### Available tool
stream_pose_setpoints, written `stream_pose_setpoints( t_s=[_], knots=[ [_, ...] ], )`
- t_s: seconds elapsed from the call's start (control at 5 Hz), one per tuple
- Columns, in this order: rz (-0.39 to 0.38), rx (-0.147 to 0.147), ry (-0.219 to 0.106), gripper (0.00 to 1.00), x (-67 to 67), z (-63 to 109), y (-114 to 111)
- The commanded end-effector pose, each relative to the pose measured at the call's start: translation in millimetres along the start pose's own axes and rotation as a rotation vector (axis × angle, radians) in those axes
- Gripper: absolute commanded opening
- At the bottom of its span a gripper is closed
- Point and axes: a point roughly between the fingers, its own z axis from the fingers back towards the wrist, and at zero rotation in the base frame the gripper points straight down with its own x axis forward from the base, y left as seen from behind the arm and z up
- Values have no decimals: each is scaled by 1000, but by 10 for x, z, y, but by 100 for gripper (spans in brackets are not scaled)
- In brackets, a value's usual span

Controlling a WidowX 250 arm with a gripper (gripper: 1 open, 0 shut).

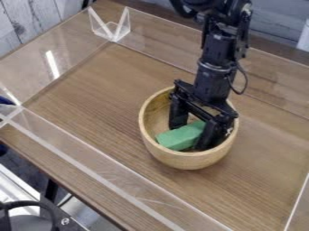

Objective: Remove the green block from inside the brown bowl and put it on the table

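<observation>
**Camera view: green block lies in the bowl under spread fingers**

Camera view shows the green block (182, 137) lying flat inside the brown bowl (163, 155), toward its near-left side. The gripper (200, 124) reaches down into the bowl with its jaws wide apart, straddling the block and holding nothing. The bowl rests on the table (97, 90), wood-grained, ringed by low clear walls (72, 170).
</observation>
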Motion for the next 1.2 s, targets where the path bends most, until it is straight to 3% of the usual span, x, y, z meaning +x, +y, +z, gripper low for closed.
stream_pose_setpoints(
  t_s=[0.0,0.4,0.6,1.0],
  knots=[
    [-32,7,-16,100,54,37,28],
    [-61,-7,20,100,157,-11,82],
    [-92,-9,38,0,185,-17,90],
    [-126,9,22,0,207,-40,74]
  ],
)
